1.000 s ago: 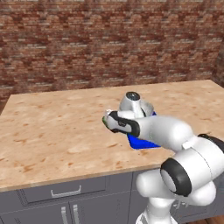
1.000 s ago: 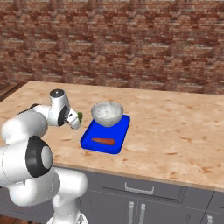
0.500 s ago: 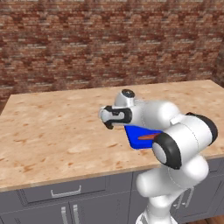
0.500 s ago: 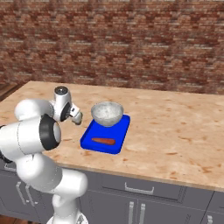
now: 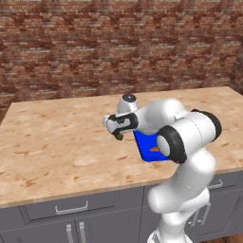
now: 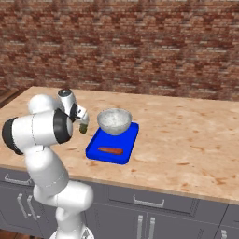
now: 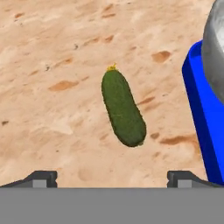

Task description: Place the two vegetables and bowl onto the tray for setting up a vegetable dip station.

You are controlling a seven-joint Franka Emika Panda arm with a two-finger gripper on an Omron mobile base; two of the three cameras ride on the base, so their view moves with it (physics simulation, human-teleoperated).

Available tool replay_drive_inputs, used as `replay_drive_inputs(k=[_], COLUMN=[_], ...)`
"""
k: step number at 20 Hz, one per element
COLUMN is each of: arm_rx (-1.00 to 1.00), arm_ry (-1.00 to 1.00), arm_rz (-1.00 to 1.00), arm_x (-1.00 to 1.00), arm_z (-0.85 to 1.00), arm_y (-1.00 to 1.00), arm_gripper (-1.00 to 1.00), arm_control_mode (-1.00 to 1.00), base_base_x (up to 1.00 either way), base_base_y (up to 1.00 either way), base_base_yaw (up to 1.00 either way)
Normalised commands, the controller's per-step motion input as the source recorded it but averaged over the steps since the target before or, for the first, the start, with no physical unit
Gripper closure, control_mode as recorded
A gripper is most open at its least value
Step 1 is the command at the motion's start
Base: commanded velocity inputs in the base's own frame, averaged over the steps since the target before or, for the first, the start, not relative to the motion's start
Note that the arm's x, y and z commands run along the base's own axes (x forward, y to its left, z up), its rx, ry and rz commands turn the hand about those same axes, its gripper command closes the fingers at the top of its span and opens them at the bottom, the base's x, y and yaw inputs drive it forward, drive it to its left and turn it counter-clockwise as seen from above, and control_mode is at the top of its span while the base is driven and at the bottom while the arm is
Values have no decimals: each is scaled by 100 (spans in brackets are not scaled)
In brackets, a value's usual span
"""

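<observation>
A dark green cucumber-like vegetable (image 7: 122, 108) lies on the wooden counter, just left of the blue tray (image 7: 203, 118). My gripper (image 7: 113, 179) hangs open right above it, one fingertip on each side, touching nothing. From the right base view, the gripper (image 6: 84, 122) points down at the green vegetable (image 6: 83, 129). The speckled grey bowl (image 6: 114, 120) stands on the far end of the tray (image 6: 127, 146), and the orange carrot (image 6: 110, 150) lies on its near end. In the left base view my arm hides most of the tray (image 5: 144, 145); the carrot (image 5: 154, 149) peeks out.
The wooden counter (image 6: 186, 140) stretches wide to both sides of the tray, with a brick wall (image 6: 140, 46) behind it. Grey cabinet drawers (image 5: 71, 209) run below the front edge.
The arm's elbow and upper links have swung around while the hand stayed over the green vegetable beside the tray. The jaws stayed open; bowl, carrot and tray have not moved.
</observation>
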Motion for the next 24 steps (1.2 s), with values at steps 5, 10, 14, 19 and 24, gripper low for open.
replay_drive_inputs(k=[5,10,14,19,24], arm_rx=[-16,-9,-7,-12,-13], arm_ry=[0,10,14,13,14], arm_rz=[12,19,14,10,7], arm_x=[40,38,36,28,25], arm_z=[-9,-15,-15,-13,-11], arm_y=[9,10,7,0,0], arm_gripper=[-100,-100,-100,-100,-100], arm_control_mode=[-100,-100,-100,-100,-100], base_base_x=[0,0,0,0,0], base_base_y=[0,0,0,0,0], base_base_yaw=[0,0,0,0,0])
